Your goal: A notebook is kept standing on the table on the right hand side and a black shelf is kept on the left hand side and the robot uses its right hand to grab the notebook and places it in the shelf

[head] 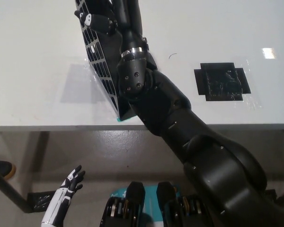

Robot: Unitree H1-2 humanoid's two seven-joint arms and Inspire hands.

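Observation:
The black mesh shelf [100, 71] stands on the white table [33, 56] at the upper left of centre. My black right arm [180, 123] reaches up from the bottom right and across the shelf. My right hand [98, 21] lies at the shelf's upper part, against the mesh. The arm and shelf hide what the hand holds, and I cannot pick out the notebook. A small teal corner [120, 120] shows under the shelf's near end. My white left hand [70, 183] rests open, low at the left, below the table's edge.
A square patch of black tape [222, 81] is stuck on the table to the right, with nothing standing on it. The table's front edge [61, 126] runs across the picture's middle. A dark shoe [1, 167] shows on the floor at far left.

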